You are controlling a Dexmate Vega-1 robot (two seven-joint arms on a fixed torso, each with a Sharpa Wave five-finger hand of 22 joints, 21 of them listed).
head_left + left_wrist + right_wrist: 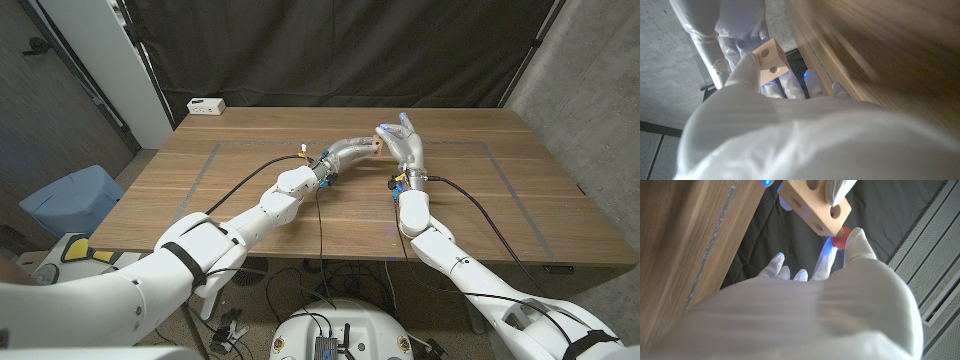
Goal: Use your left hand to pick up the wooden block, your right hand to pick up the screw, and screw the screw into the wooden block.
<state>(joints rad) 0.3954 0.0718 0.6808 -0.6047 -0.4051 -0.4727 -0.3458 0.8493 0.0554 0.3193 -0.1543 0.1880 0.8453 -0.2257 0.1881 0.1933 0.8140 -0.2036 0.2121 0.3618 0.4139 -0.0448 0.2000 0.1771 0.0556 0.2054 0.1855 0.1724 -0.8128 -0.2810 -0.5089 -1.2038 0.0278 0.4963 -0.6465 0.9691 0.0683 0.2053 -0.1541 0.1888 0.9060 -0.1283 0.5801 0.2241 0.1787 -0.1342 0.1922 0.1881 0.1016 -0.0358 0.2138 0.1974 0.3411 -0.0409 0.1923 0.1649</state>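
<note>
Two white, glossy segmented arms with rounded shells, each banded in black at the upper arm. A black cable (pixel 245 180) runs along the left forearm; another black cable (pixel 480 205) trails from the right wrist. Left hand (pixel 352 150) and right hand (pixel 402 140) wear pale whitish gloves; several fingertips (pixel 780 256) glow blue.

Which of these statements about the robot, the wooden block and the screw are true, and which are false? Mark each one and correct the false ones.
1. The left robot hand holds the wooden block. True.
2. The wooden block lies on the table. False: it is held up in the air above it.
3. The right robot hand holds a red screw against the block. True.
4. The block's faces are plain, with no holes. False: round holes show in them.
5. A white box sits at a far table corner. True.
</note>
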